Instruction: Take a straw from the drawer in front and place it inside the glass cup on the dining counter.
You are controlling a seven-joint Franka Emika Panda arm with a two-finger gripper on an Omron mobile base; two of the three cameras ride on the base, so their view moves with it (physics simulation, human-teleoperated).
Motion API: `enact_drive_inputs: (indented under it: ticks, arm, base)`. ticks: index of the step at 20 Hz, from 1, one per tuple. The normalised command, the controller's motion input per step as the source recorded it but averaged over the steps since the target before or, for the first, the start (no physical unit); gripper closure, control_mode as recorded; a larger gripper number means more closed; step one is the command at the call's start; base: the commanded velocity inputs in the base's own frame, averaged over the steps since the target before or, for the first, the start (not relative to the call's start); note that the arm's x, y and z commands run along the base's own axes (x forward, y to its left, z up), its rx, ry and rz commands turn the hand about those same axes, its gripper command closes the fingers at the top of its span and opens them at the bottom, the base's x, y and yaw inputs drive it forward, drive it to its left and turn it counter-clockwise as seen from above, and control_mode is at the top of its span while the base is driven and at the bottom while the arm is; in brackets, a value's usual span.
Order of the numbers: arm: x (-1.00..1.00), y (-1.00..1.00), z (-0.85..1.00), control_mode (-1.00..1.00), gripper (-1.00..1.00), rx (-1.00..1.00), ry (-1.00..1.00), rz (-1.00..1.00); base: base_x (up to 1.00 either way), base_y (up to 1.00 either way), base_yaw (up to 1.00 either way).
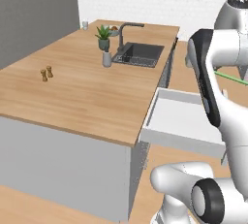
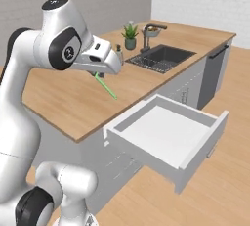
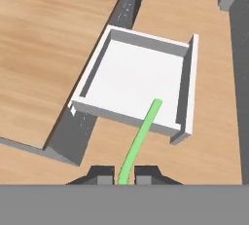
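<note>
One thin green straw (image 3: 139,141) is pinched between the two dark tips of the pincer (image 3: 125,174), whose jaws are pressed tight on one end of it. In the hand view the straw runs away from the tips and its free end points over the open drawer (image 3: 186,86) below. Holding it by one end leaves most of its length free, which should suit lowering it into a cup.

In the right base view the straw (image 2: 106,86) slants down from the pincer (image 2: 95,75), high above the near edge of the light wood tabletop (image 2: 63,98). In the left base view a short green piece of it (image 1: 232,77) shows just to the right of the white arm.

The drawer (image 2: 195,154) stands pulled out from the grey base, and its white inside looks bare. It was likely left open because the straw came from there and closing it is no part of the job.

The glass cup (image 1: 85,24) seems to be the small pale tumbler at the far back corner of the tabletop (image 1: 72,97), well apart from the pincer; it is too small to be sure. A potted plant (image 1: 103,38), a sink (image 1: 140,53) with a dark tap, and two little shakers (image 1: 46,73) also sit on this top. By my judgement the straw is lifted clear and carrying it to the cup is the step ahead.
</note>
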Motion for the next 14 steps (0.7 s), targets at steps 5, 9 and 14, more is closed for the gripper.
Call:
enact_drive_inputs:
  ticks: [5, 9, 14]
  arm:
    - [0.00, 0.00, 0.00, 1.00, 1.00, 0.00, 0.00, 0.00]
    - [0.00, 0.00, 0.00, 1.00, 1.00, 0.00, 0.00, 0.00]
    - [0.00, 0.00, 0.00, 1.00, 1.00, 0.00, 0.00, 0.00]
  base:
    - [-0.15, 1.00, -0.26]
    - [0.00, 1.00, -0.37]
    - [0.01, 1.00, -0.34]
